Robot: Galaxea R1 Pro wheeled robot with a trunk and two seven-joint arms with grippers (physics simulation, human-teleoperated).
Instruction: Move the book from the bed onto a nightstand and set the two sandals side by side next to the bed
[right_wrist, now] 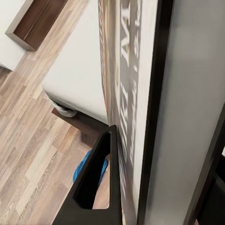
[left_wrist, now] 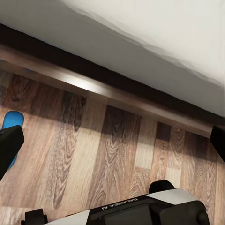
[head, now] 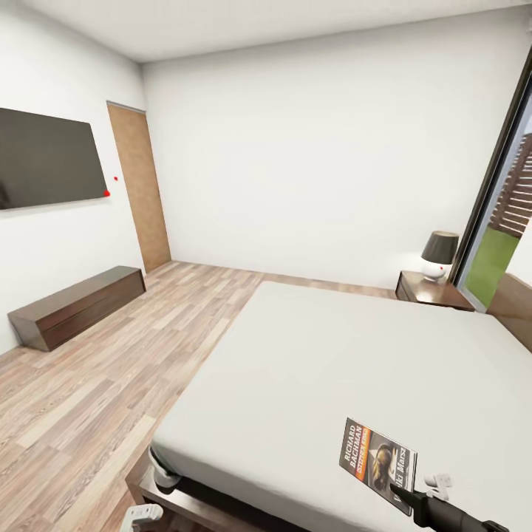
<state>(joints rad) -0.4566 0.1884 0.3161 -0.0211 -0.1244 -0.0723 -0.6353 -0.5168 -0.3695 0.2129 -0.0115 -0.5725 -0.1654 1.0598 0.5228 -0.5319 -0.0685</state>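
My right pincer is clamped on the book, well clear of the bed; nightstand drop and both sandals still left. Left pincer wide.

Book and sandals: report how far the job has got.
Nothing looks finished yet. In hand: the right gripper is at the book, which in the right wrist view sits between its fingers, still over the bed. Left to do: carry it to the nightstand by the lamp. A blue sandal lies on the floor near the bed's corner; pairing both is still undone.
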